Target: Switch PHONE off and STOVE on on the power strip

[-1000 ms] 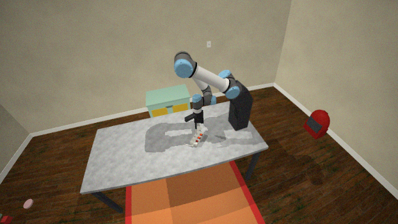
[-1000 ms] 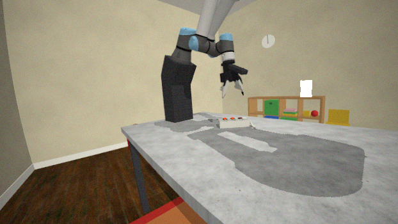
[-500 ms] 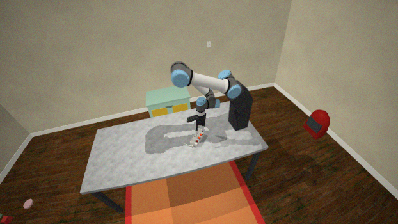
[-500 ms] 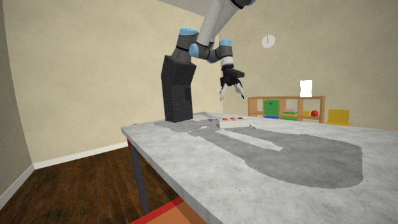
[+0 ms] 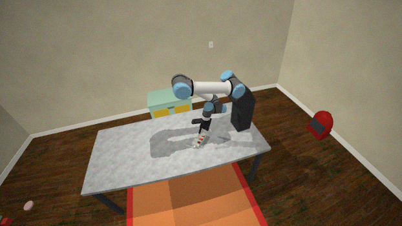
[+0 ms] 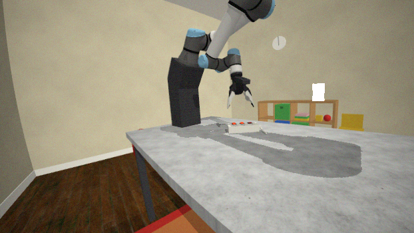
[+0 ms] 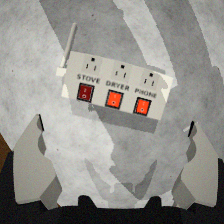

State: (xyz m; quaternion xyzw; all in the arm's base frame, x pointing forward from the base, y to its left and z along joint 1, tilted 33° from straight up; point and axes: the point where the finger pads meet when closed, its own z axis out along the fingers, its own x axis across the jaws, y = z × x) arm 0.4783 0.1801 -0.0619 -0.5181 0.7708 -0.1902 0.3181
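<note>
A white power strip [image 5: 199, 141] [image 6: 243, 128] [image 7: 116, 91] lies face up on the grey table [image 5: 129, 161] [image 6: 233, 186]. In the wrist view it has three labelled switches. The STOVE switch [image 7: 85, 92] is dark red. The DRYER switch [image 7: 114, 100] and the PHONE switch [image 7: 142, 106] glow bright orange-red. A short cord stub [image 7: 68, 46] sticks out at the STOVE end. My gripper [image 5: 202, 130] [image 6: 239, 100] [image 7: 117, 119] is open and empty. It hangs a little above the strip, fingers pointing down.
The arm's dark base block [image 5: 243, 111] [image 6: 185, 93] stands on the table behind the strip. A green cabinet [image 5: 166, 101] stands behind the table. A shelf with toys [image 6: 297, 113] is against the far wall. An orange rug [image 5: 194, 200] lies on the floor.
</note>
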